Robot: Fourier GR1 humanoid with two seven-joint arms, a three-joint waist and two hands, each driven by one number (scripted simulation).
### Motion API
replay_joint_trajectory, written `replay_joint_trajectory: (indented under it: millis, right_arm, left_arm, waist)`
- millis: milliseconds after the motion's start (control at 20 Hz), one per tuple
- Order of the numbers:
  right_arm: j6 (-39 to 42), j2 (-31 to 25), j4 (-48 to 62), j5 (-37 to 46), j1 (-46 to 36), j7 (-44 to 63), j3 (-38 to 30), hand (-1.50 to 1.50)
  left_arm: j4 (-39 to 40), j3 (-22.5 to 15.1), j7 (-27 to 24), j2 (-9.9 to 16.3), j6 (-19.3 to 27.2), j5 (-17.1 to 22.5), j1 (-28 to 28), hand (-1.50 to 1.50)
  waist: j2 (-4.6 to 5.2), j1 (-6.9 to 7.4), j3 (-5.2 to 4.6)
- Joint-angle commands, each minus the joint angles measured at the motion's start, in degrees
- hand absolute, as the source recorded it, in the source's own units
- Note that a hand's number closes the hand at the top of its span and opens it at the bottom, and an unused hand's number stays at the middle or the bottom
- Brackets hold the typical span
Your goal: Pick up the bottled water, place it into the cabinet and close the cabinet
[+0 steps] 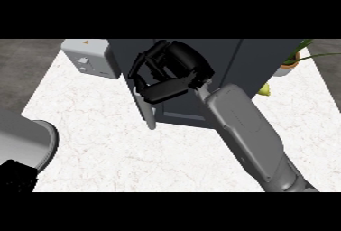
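Head view: right hand point(166, 74) reaching against the cabinet point(266, 67) door point(148, 113), fingers point(140, 63) curling, holding nothing visible. Left hand point(16, 178) resting at bench point(133, 153) edge; fingers impossible to tell.

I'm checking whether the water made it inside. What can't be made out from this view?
- Bottled water: not visible, head view; the right hand covers the cabinet front.
- Cabinet interior: hidden behind door and hand.
- Left hand: cut off by the lower left edge.

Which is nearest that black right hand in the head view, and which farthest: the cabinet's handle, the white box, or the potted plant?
From the right hand:
1. Cabinet handle, just below-left of the hand.
2. White box, up at the left.
3. Potted plant, far right, behind the cabinet.
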Motion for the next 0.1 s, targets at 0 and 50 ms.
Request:
replay_joint_trajectory:
  millis: [0, 50]
  right_arm:
    - [-3.33, -6.03, 9.61, 1.69, -0.75, -1.77, -6.93, 1.5]
    - [-4.1, -5.32, 10.61, 1.7, -2.71, -0.66, -7.16, 1.5]
  left_arm:
    - [1.38, -0.27, 0.35, -0.03, -0.51, -0.37, -0.73, 1.5]
    - [-0.26, -0.38, 1.22, -0.37, 0.81, -0.12, -1.54, 1.5]
  waist:
    - [3.05, -1.29, 0.87]
    - [3.02, -0.89, 0.91]
